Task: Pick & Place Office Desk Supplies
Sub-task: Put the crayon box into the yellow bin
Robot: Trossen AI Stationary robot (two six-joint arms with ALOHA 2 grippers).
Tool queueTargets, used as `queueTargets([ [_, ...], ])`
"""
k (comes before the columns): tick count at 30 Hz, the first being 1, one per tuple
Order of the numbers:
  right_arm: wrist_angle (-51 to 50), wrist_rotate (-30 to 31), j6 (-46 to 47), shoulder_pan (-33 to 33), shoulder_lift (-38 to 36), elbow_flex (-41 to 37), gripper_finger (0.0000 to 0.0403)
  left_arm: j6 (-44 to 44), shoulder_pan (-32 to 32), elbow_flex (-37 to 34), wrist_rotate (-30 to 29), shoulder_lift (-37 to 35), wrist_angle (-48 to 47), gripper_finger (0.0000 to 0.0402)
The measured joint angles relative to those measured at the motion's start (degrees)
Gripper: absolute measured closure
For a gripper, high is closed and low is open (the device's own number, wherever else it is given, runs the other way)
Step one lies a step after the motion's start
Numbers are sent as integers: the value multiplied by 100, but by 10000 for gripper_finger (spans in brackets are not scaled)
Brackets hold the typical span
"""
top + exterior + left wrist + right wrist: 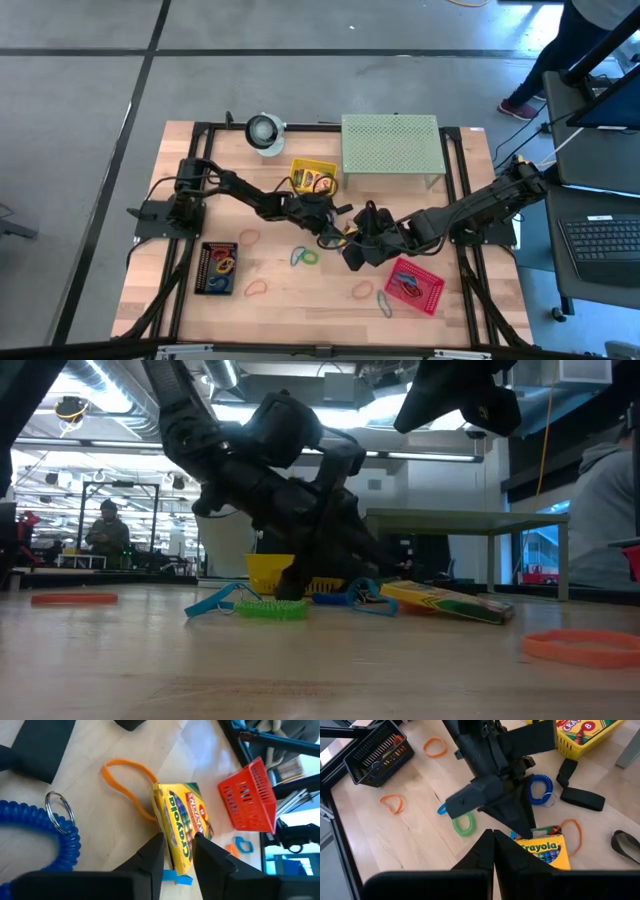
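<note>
A yellow-and-green crayon box lies on the wooden table near its middle, also seen in the right wrist view and the low view. My left gripper reaches in from the table's left and is shut on the box. My right gripper is shut and hangs above the table just right of the box, touching nothing. An orange rubber band lies against the box's far end. A blue coil with a key ring and a green coil lie beside the left gripper. My left gripper pinches the crayon box at the end nearest the gripper, one finger on each of two opposite sides. The fingers come slanting down from the table's left and lie along the box. The box rests on the table, slightly tilted in the low view.
A red basket stands at the near right, a black basket at the near left, and a yellow basket with crayon boxes behind the grippers. The pale green stand and a roll are at the far edge. Orange bands lie scattered.
</note>
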Motion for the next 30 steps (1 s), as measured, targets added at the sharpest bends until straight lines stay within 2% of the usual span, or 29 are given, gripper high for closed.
queueTargets([
  [13,3,-52,28,4,2,0,399,427,111,107,127,9,-289,395],
  [21,6,-66,25,6,4,0,399,353,111,147,116,17,-224,400],
  [30,-30,-25,170,141,4,0,399,348,74,571,757,26,376,400],
])
